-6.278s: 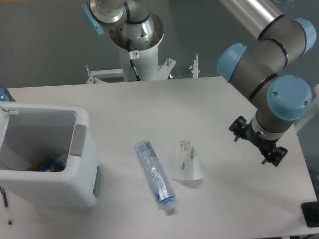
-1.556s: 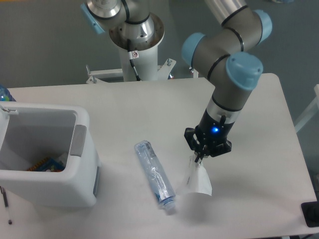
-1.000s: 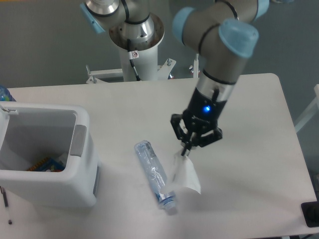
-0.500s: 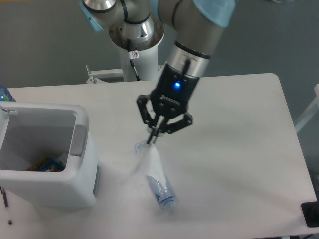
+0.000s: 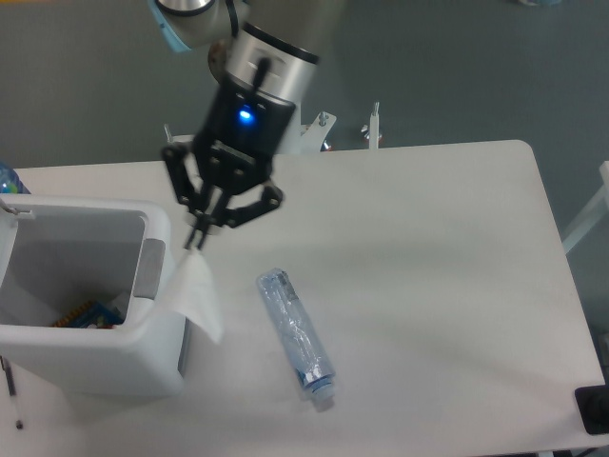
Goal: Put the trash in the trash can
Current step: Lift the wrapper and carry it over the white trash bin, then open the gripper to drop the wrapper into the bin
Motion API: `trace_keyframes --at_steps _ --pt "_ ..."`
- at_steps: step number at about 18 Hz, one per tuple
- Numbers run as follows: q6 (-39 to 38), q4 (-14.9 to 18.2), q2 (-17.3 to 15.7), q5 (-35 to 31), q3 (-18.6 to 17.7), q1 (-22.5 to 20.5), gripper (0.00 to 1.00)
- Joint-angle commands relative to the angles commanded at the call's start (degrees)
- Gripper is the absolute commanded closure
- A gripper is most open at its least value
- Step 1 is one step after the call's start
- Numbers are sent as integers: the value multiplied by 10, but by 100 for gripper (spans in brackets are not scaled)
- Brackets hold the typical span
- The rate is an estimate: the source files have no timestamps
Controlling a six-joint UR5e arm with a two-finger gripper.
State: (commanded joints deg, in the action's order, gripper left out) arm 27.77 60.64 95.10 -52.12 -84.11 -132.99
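My gripper (image 5: 197,240) is shut on the tip of the white translucent wrapper (image 5: 197,293), which hangs below it in the air beside the right wall of the trash can (image 5: 158,314). The wrapper overlaps the bin's right rim in this view, blurred by motion. The trash can is a large white boxy bin at the left of the table, with a grey handle patch (image 5: 149,269) and some colourful scraps inside. The clear bluish plastic bottle (image 5: 295,335) lies on the table to the right of the bin, its white cap toward the front edge.
The arm's white base column (image 5: 262,114) stands at the back of the table with metal brackets (image 5: 373,124) beside it. A black object (image 5: 592,409) sits at the front right corner.
The gripper has carried the wrapper up and to the left, from above the bottle to the bin's right rim. The bottle stays where it lay.
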Motion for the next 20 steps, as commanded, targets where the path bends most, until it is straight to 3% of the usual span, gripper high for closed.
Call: trace_keyframes --at_steps 5,8,9,10,11,12,15,20 --pt "5 -3 -11 -4 -14 24 92" --pt "7 -5 -10 -4 -19 37 76" --pt "8 -6 -10 -5 -19 37 64" --pt "11 -6 -9 -5 -19 38 41" --pt "18 -6 -8 -5 -19 38 24" --pt "25 -6 -7 -5 -20 37 16" --pt "32 -7 -8 -5 -29 37 8" --pt "33 -32 10 -18 -37 34 4"
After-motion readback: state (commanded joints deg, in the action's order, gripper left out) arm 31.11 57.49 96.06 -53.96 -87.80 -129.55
